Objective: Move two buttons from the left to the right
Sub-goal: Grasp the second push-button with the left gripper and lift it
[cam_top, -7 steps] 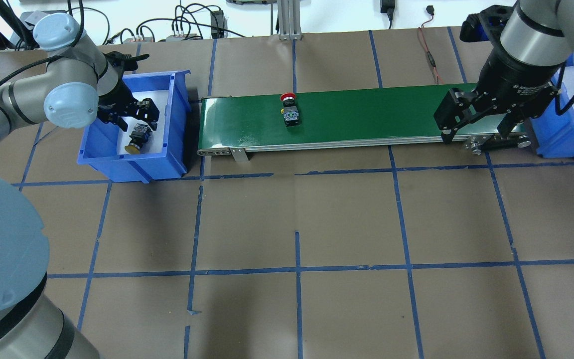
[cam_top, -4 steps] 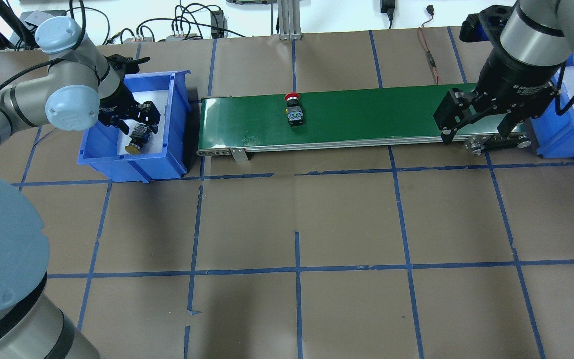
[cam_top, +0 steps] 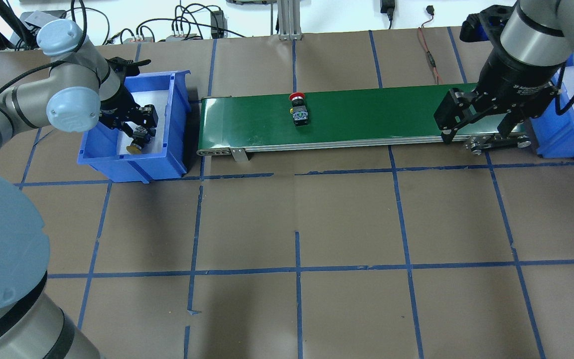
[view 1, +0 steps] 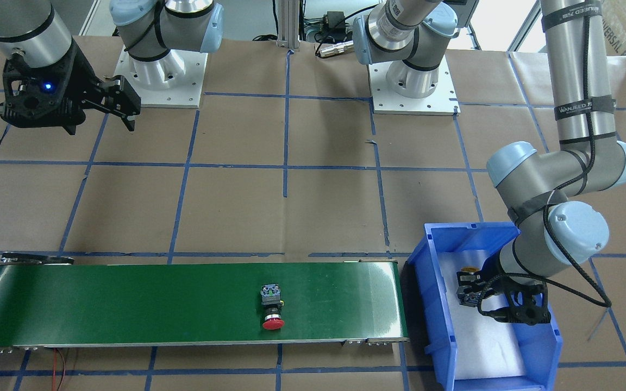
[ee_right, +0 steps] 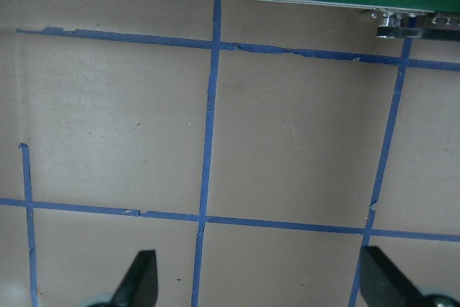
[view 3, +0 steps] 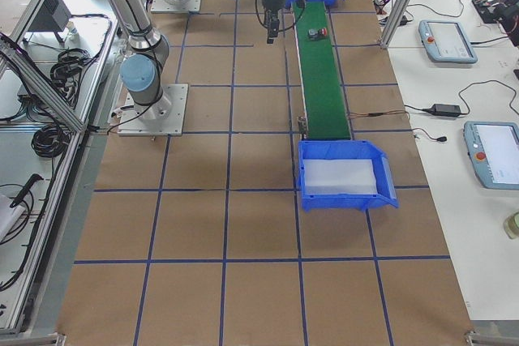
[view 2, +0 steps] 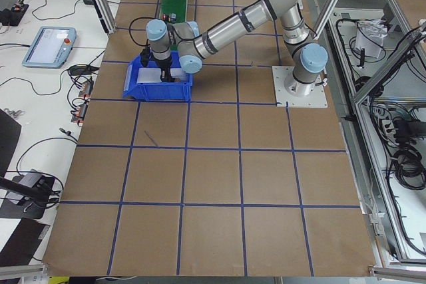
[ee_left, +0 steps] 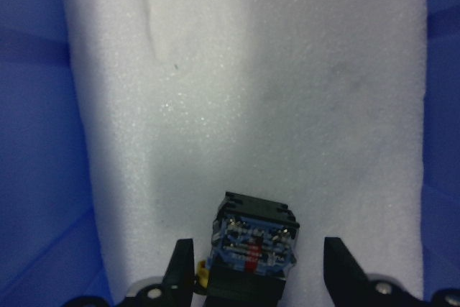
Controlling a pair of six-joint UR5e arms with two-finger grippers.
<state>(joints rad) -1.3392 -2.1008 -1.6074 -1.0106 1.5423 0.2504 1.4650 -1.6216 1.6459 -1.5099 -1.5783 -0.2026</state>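
The yellow button (cam_top: pixel 136 139) is seen lying directly between the fingers of the left gripper (ee_left: pixel 257 267), on the white foam of the left bin (cam_top: pixel 177 99). The jaws are closing, with a gap still visible on either side of the button's block, so nothing is gripped yet. The red button (cam_top: pixel 298 107) is found out on the green belt (cam_top: pixel 366 112), well away from the right gripper (cam_top: pixel 477 132) and well short of it along the belt. That gripper is held wide open and empty, above the table just beside the belt's far end. No button can be seen in the right bin (cam_top: pixel 561 139) behind it. By this reckoning, neither button has been delivered. One is judged to be partway across, and the other is about to be grasped, lifted and set on the belt.
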